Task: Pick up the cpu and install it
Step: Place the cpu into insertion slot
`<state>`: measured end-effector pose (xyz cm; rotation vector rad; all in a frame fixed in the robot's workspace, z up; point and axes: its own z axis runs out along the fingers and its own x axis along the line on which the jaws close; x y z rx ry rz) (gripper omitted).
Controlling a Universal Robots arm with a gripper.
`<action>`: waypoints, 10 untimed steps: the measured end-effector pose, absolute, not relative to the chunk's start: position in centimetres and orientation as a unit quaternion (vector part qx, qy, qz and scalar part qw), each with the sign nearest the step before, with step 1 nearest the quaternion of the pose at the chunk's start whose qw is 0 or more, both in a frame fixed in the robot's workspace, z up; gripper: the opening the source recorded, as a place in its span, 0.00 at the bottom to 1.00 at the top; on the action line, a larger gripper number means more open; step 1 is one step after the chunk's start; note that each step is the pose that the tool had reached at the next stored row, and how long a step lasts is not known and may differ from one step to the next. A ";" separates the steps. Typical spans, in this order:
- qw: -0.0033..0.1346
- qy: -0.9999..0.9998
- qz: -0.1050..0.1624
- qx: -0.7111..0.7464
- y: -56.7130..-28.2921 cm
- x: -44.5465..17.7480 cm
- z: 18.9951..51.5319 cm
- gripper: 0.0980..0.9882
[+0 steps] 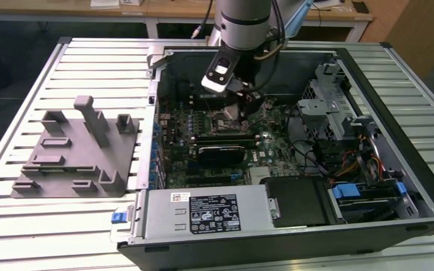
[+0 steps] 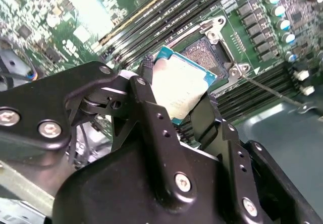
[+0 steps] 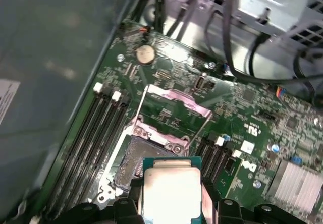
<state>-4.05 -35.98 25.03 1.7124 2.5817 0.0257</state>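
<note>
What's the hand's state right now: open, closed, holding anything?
Hand: closed on the cpu, which it holds close to the open socket, not yet seated in it.

Socket (image 3: pixel 133 166) open and bare just below cpu (image 3: pixel 171 193), held in clamped gripper (image 2: pixel 176 85). Frame (image 3: pixel 174 103) flipped open beside socket, wire lever (image 2: pixel 272 92) swung out to one side. Low memory slots (image 3: pixel 98 130) flank socket on both sides. Cables (image 3: pixel 237 37) hang beyond frame. Case wall (image 3: pixel 50 57) close beside slots.
</note>
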 end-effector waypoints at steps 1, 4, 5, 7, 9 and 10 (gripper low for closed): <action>0.022 0.828 0.008 0.561 -36.0 -4.0 25.0 0.50; 0.022 0.812 0.007 0.583 -36.0 -4.0 25.0 0.50; 0.022 0.807 0.007 0.590 -36.0 -4.0 24.9 0.50; 0.022 0.796 0.007 0.605 -36.0 -4.0 24.9 0.50; 0.022 0.785 0.006 0.619 -36.0 -4.0 24.9 0.50; 0.022 0.779 0.006 0.626 -36.0 -4.0 24.8 0.50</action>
